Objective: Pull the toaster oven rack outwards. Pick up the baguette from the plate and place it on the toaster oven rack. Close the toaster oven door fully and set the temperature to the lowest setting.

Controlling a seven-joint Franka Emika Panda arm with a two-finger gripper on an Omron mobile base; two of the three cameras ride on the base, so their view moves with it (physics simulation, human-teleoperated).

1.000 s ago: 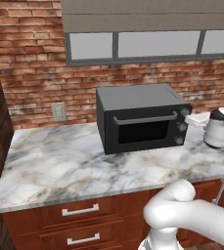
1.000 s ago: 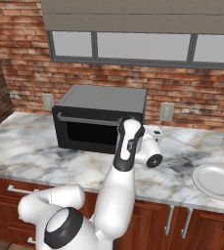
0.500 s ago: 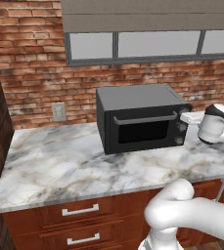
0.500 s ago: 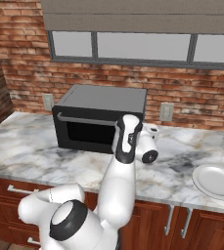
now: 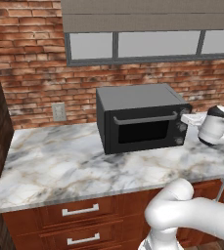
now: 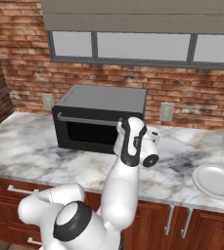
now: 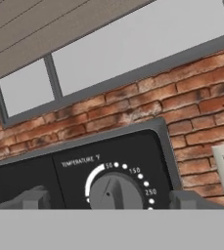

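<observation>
**A:** Where does your tool (image 7: 108,201) sit against the temperature knob (image 7: 114,191) right now?

**B:** Squarely in front of it. In the hand view the knob lies between your two fingertips (image 7: 33,200), which stand wide apart, one on each side of it and clamped on nothing. The dial's printed scale arcs over the knob's top, under the word "temperature".

**A:** And the toaster oven (image 5: 142,116) itself?

**B:** It stands on the marble worktop (image 5: 74,163) against the brick wall. The toaster oven door (image 5: 145,131) looks closed, with its silver bar handle (image 5: 145,118) across the top. From the left base view your tool (image 5: 189,117) is at the oven's right front edge, level with the uppermost knob of the column.

**A:** So which way do you move?

**B:** I judge straight ahead, along the tool's own axis, until the fingertips flank the knob; then close and turn towards the low end of the scale. The white plate (image 6: 217,180) lies well to your right, bare as far as I can see.
</observation>
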